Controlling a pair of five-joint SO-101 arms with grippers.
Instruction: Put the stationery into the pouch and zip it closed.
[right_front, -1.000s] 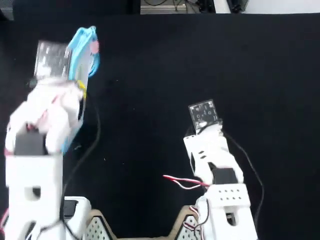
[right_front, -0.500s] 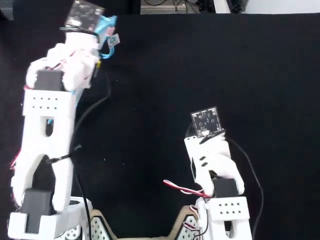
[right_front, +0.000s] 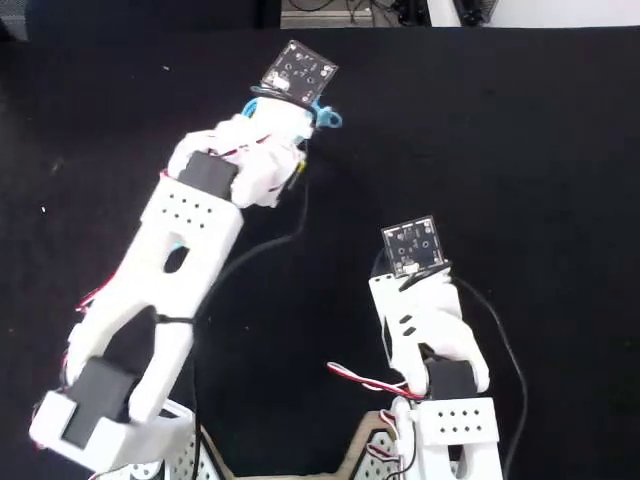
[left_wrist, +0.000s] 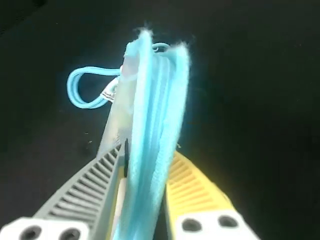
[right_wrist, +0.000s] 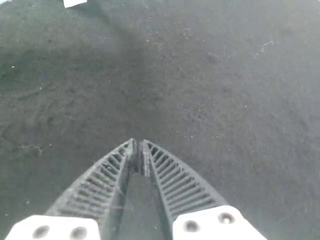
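A light blue pouch (left_wrist: 150, 125) with a looped blue cord (left_wrist: 82, 90) stands edge-on between the grey and yellow fingers of my left gripper (left_wrist: 145, 165), which is shut on it. From above, the left arm stretches toward the far middle of the black table, and only a bit of blue pouch (right_front: 322, 116) peeks out beside its wrist. My right gripper (right_wrist: 137, 150) is shut with nothing in it, hovering over bare black cloth near the table's middle, under its wrist camera board (right_front: 412, 245).
The table (right_front: 520, 150) is covered in black cloth. A small white scrap (right_wrist: 75, 3) lies far off in the right wrist view. Red and white wires (right_front: 360, 368) hang by the right arm's base. Cables and equipment sit beyond the far edge.
The left arm has swung from the far left corner toward the far middle of the table, carrying the pouch with it. The right arm has stayed put.
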